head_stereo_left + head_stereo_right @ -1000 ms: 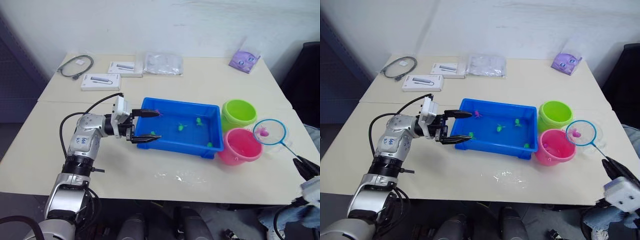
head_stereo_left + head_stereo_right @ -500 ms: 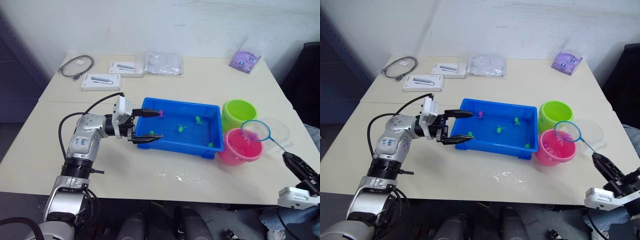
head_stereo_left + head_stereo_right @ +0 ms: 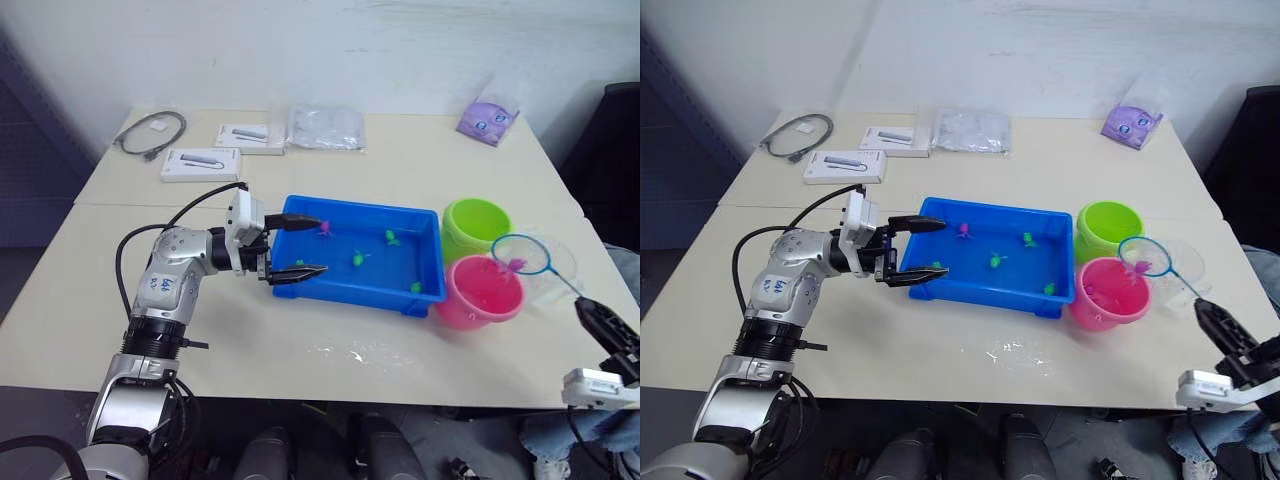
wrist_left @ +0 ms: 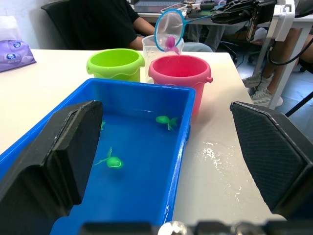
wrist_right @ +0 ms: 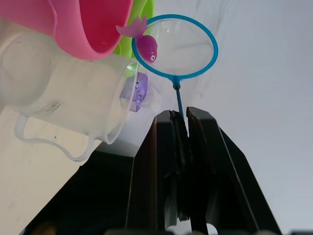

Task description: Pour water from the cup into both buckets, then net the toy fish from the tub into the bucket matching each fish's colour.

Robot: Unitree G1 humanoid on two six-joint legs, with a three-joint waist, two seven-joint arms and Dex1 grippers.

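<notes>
Step in hand: netting; I am carrying a pink fish (image 5: 145,47) in the net (image 3: 521,254) toward the pink bucket (image 3: 480,291).
Right jaws (image 5: 180,128): clamped on the net's thin handle, at the lower right of the head views.
Net: its hoop hangs at the right of frame, over the far right edge of the pink bucket and partly over the clear cup (image 3: 1180,268) behind it.
Left jaws (image 3: 300,247): spread wide, holding nothing, straddling the left end of the tub (image 3: 425,300) at frame centre.
Tub: centre of the surface (image 3: 300,350); green fish (image 4: 113,161) float in it, plus a pink one (image 3: 324,229) near its far rim.
Green bucket (image 3: 476,226): just behind the pink one, touching the tub's right end.
Next move, as I judge it: bring the hoop squarely over the pink bucket's mouth, clear of the cup, then tip it so the fish drops in.
</notes>
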